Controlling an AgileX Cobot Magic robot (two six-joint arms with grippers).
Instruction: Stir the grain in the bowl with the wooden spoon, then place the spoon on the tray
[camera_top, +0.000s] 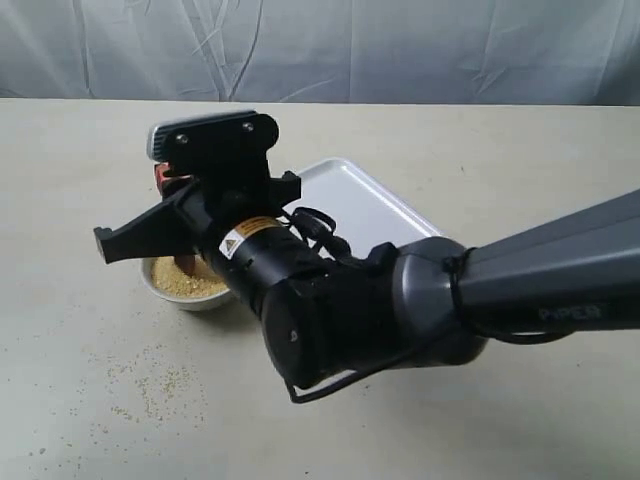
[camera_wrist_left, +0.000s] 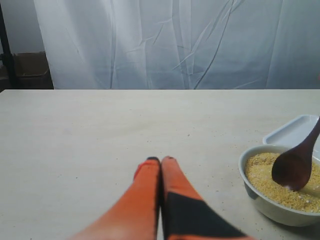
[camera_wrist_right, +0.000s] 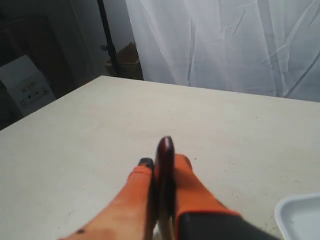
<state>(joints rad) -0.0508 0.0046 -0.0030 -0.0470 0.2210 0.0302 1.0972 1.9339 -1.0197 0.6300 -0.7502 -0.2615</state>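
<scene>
Exterior view: right arm (camera_top: 400, 300) across the foreground, hiding the far rim of the bowl (camera_top: 170, 290) and part of the tray (camera_top: 370, 205) just behind the bowl. Spilled grains (camera_top: 150, 385) on the table (camera_top: 70, 330) in front of the bowl. Grain (camera_top: 205, 283) fills the bowl; wooden spoon (camera_top: 187, 264) stands in it.

Left wrist view: left gripper (camera_wrist_left: 160, 160) pressed closed, empty, well apart from the bowl. Spoon head dug into the grain.

Right wrist view: right gripper (camera_wrist_right: 164, 162) clamped tight on the spoon handle.
</scene>
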